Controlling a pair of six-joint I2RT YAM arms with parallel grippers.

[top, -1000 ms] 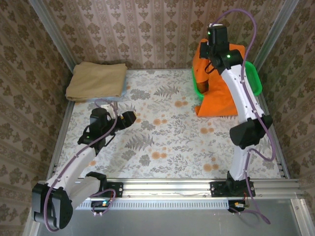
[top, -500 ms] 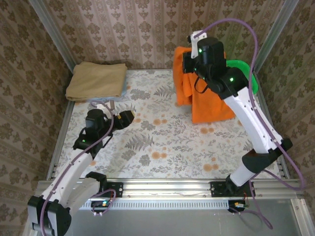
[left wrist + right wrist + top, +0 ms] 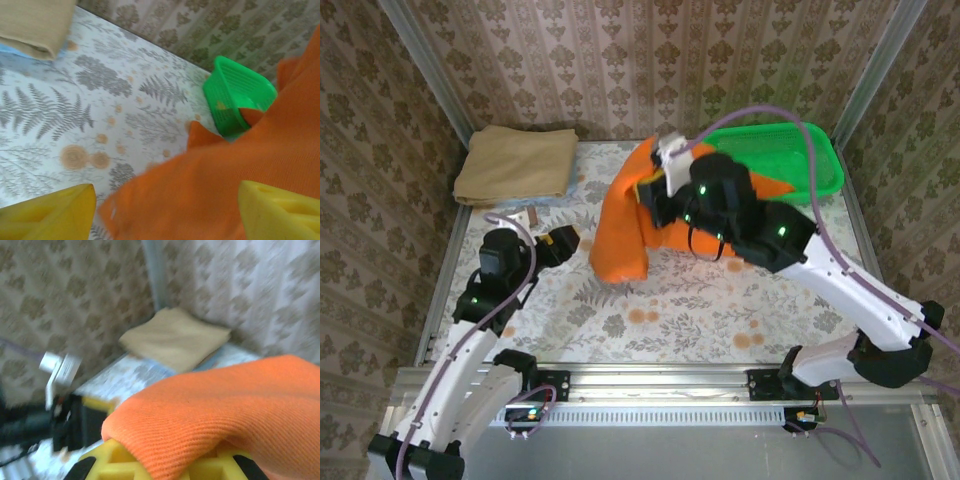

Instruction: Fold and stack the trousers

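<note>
The bright orange trousers (image 3: pixel 620 225) hang bunched from my right gripper (image 3: pixel 648 192) over the middle of the table, and their lower end touches the surface. In the right wrist view the fabric (image 3: pixel 225 400) drapes over the yellow fingers (image 3: pixel 115 460), which are shut on it. One end still trails toward the basket. My left gripper (image 3: pixel 565 240) is just left of the hanging cloth and open. In the left wrist view the trousers (image 3: pixel 210 185) lie ahead of that gripper (image 3: pixel 167 212), between its spread yellow fingertips (image 3: pixel 60 212), not clamped.
A green plastic basket (image 3: pixel 775 160) sits at the back right, seen too in the left wrist view (image 3: pixel 235 95). A folded tan cloth (image 3: pixel 515 165) lies on a blue item at the back left corner. The patterned table (image 3: pixel 720 300) has metal rails along its sides.
My right arm has swung the trousers from the basket at the back right down toward the table's middle. My left arm has drawn back slightly toward the near left.
</note>
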